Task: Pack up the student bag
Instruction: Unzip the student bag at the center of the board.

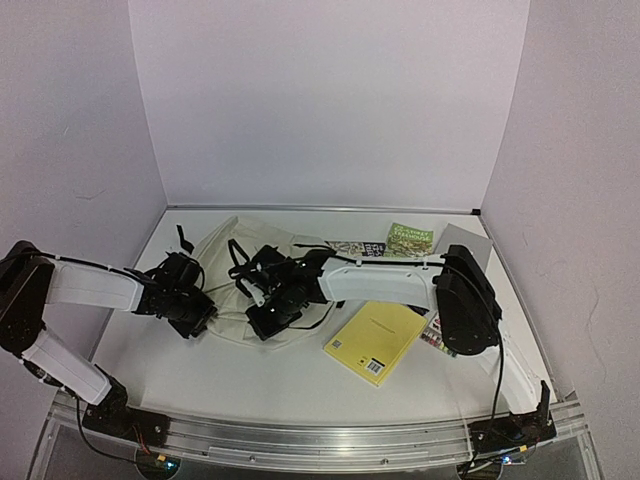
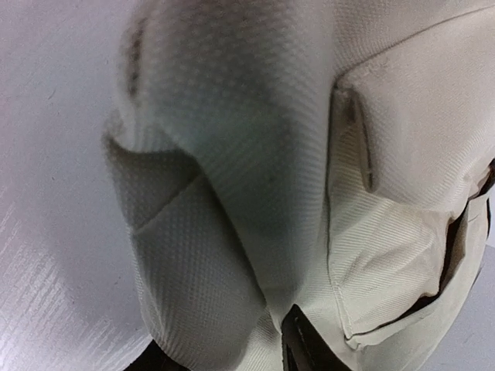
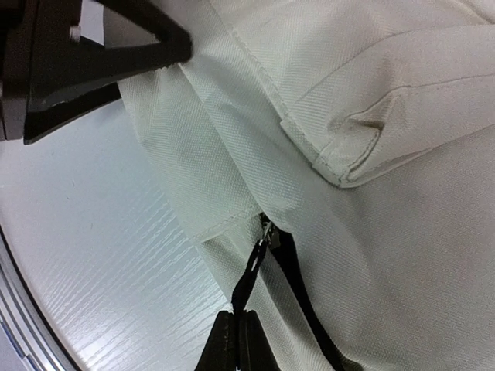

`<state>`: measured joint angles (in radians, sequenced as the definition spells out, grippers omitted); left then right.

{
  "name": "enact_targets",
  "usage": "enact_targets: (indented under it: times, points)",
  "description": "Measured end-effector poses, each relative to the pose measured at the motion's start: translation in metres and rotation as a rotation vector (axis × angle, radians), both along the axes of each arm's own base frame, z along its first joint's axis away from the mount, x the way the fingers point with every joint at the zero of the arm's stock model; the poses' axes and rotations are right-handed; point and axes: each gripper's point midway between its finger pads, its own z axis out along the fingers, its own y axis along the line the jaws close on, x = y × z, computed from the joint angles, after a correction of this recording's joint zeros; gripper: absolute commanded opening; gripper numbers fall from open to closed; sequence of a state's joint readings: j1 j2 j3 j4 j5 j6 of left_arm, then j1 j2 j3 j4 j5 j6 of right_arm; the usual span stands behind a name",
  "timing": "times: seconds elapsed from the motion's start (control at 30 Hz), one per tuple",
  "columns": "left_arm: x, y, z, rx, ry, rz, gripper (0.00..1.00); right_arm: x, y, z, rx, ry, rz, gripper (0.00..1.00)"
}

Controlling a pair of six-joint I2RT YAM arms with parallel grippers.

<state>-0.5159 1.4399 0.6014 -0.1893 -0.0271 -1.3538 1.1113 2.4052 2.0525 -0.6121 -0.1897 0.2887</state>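
Note:
The student bag lies flat on the table left of the middle, cream fabric with black straps. My left gripper is at its near left edge and, in the left wrist view, is closing on a bunched fold of the cream fabric, with a dark fingertip beside the fold. My right gripper is at the bag's near edge. In the right wrist view it is shut on the black zipper pull cord, which leads to the slider on the black zipper. The bag's inside is hidden.
A yellow book lies right of the bag, under the right arm. A green book, a dark-covered book and a grey flat item lie at the back right. A small colourful item lies beside the yellow book. White walls enclose the table.

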Motion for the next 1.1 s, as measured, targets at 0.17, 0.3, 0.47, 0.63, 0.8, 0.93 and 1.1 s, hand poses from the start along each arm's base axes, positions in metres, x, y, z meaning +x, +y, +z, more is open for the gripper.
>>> enact_targets:
  times: [0.17, 0.3, 0.47, 0.63, 0.8, 0.93, 1.1]
  points:
    - [0.0, 0.003, 0.002, 0.017, 0.014, 0.012, 0.16, 0.003, -0.008, 0.003, -0.004, 0.0, -0.009, 0.0]
    - [-0.001, 0.008, 0.004, 0.028, 0.032, 0.019, 0.14, 0.003, -0.017, 0.002, -0.01, 0.0, -0.01, 0.0]
    - [-0.002, 0.02, 0.005, 0.04, 0.056, 0.028, 0.13, -0.003, -0.034, 0.001, -0.027, 0.006, 0.004, 0.0]
    - [0.0, 0.04, 0.008, 0.077, 0.079, 0.034, 0.14, -0.015, -0.06, 0.002, -0.057, 0.009, 0.037, 0.0]
    - [0.006, 0.055, 0.015, 0.092, 0.094, 0.016, 0.15, -0.028, -0.075, 0.005, -0.043, 0.028, 0.085, 0.0]
    - [0.017, 0.068, 0.019, 0.078, 0.107, -0.018, 0.19, -0.039, -0.064, 0.01, 0.018, 0.059, 0.129, 0.0]
    - [0.04, 0.077, 0.019, 0.051, 0.116, -0.093, 0.47, -0.051, -0.041, 0.027, 0.093, 0.053, 0.174, 0.0]
